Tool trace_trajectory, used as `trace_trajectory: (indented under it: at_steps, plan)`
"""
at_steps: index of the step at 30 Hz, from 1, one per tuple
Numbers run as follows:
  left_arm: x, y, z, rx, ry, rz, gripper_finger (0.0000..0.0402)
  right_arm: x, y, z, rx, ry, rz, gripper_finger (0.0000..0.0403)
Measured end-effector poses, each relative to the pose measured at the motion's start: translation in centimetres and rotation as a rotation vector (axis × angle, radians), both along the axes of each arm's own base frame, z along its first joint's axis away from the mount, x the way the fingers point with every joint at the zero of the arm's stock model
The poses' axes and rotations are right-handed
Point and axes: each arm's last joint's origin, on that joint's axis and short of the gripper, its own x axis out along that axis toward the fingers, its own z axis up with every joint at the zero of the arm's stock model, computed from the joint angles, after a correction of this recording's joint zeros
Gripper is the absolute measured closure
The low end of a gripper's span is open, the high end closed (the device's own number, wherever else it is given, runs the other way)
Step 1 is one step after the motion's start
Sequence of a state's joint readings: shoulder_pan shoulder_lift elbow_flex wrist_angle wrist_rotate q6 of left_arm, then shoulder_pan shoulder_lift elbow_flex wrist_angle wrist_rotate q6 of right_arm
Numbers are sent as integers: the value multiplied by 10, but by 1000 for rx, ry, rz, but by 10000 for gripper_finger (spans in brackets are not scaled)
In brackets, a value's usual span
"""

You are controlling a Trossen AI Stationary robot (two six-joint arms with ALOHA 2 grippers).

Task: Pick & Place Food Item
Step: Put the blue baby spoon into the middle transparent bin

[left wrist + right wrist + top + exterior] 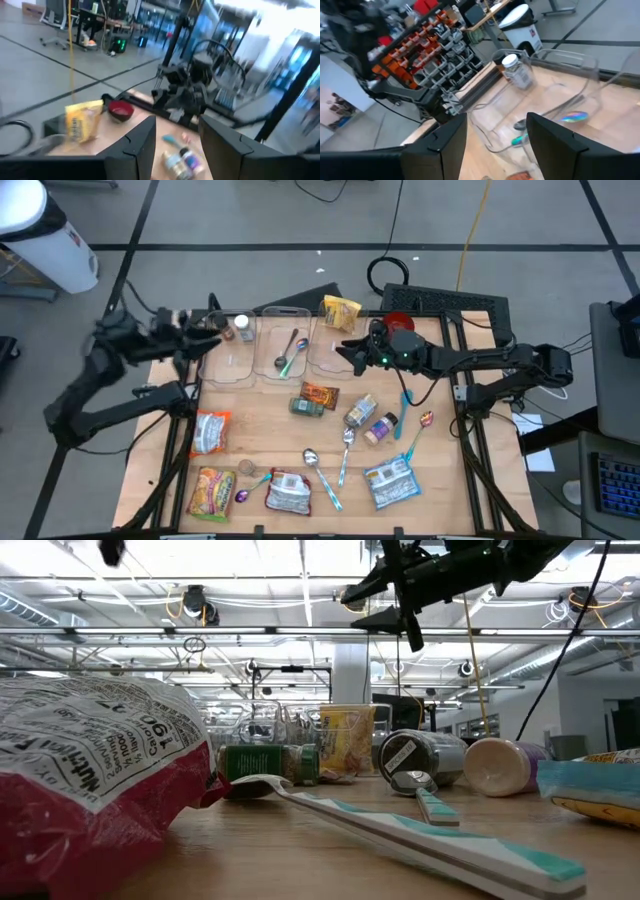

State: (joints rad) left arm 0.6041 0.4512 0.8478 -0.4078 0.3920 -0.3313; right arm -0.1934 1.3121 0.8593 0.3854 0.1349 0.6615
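High view: your right gripper (350, 352) hovers spread and empty by the clear containers (280, 350); the yellow snack bag (341, 312) lies just behind it. Left gripper (205, 332) sits near the small jar (241, 328); cannot tell its state here. Left wrist view: fingers (142, 145) apart, nothing held. Right wrist view: fingers (442, 140) apart, jar (515, 70) ahead.

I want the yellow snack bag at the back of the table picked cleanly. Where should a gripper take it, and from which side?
The yellow snack bag stands propped up by the table's back edge, in the back of the rightmost clear container. Coming straight down and pinching across its narrower width near the middle looks best. The right gripper, open, is nearest.
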Motion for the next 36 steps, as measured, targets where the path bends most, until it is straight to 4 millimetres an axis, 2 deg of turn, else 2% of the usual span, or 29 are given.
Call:
trace_trajectory:
  at_steps: [7,11,20,26,32,36]
  plan:
    - [39,24,-61,-194,-146,-29,247,10,0,-8,46,-28,3,206]
    - [56,31,-81,-196,-213,-64,247,13,0,-13,81,-31,-2,206]
    - [87,39,-90,-113,-267,-106,247,14,0,-10,63,-60,3,206]
    - [105,45,-93,-260,-380,-60,247,15,2,-3,-13,-115,19,206]
    - [124,31,-106,-272,-292,-263,247,16,9,5,-75,-172,50,206]
    - [135,18,-111,-292,-255,-326,247,17,16,9,-115,-207,73,206]
